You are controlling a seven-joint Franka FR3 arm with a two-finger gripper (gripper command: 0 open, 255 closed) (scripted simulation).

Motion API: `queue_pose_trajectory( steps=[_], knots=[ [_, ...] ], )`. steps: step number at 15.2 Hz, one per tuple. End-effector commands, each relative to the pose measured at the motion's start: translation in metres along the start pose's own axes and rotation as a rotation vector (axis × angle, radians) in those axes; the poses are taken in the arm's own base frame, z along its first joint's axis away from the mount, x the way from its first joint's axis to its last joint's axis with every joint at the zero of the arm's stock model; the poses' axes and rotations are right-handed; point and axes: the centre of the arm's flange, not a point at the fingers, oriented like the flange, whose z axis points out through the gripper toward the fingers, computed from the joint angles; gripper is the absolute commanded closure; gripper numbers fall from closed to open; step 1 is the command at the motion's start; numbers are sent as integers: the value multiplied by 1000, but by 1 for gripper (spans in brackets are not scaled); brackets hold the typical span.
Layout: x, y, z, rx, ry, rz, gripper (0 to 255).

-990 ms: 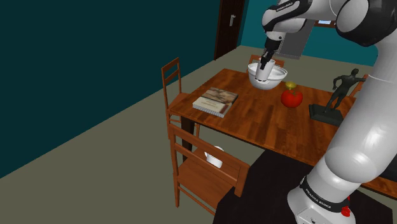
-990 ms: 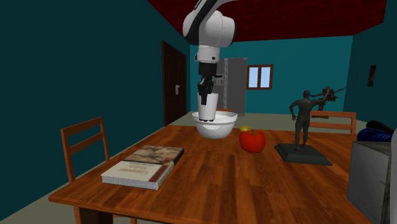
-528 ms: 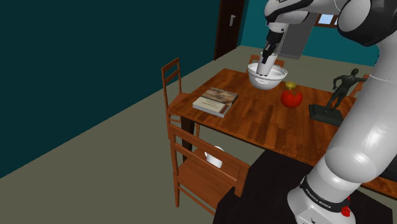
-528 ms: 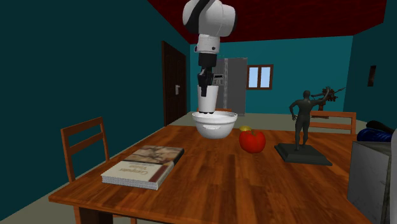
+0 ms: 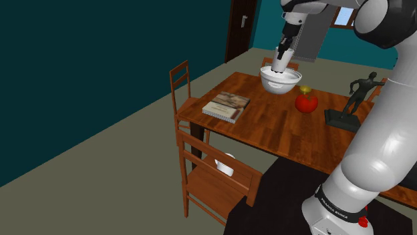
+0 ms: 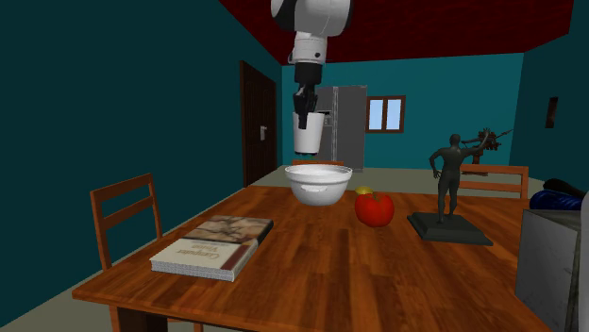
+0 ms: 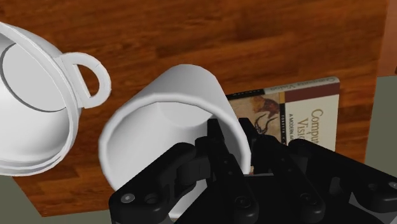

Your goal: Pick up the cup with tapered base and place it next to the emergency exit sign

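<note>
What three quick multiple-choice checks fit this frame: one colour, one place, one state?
1. The round fruit on the wooden table beside the white bowl is:
A. red
B. blue
C. green

2. The white cup is:
A. standing on the table
B. in the air beside the bowl
C. down inside the bowl

3. The hand is:
A. open and empty
B. shut on the cup
C. open, with the cup loose between its fingers

Answers:
1 A: the fruit is red with a small yellow top.
2 B: the second exterior view shows a gap between the cup's base and the bowl's rim.
3 B: the wrist view shows the fingers clasping the cup's wall at its rim.
</note>
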Motion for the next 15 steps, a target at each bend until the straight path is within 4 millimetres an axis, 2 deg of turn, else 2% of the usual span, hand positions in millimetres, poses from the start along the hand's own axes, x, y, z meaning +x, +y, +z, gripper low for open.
queue_pose_trajectory(
  steps=[1, 15],
  knots=[
    [-12, 3, -5, 0, 0, 0, 255],
    [-193, 32, -24, 0, 0, 0, 255]
  ],
)
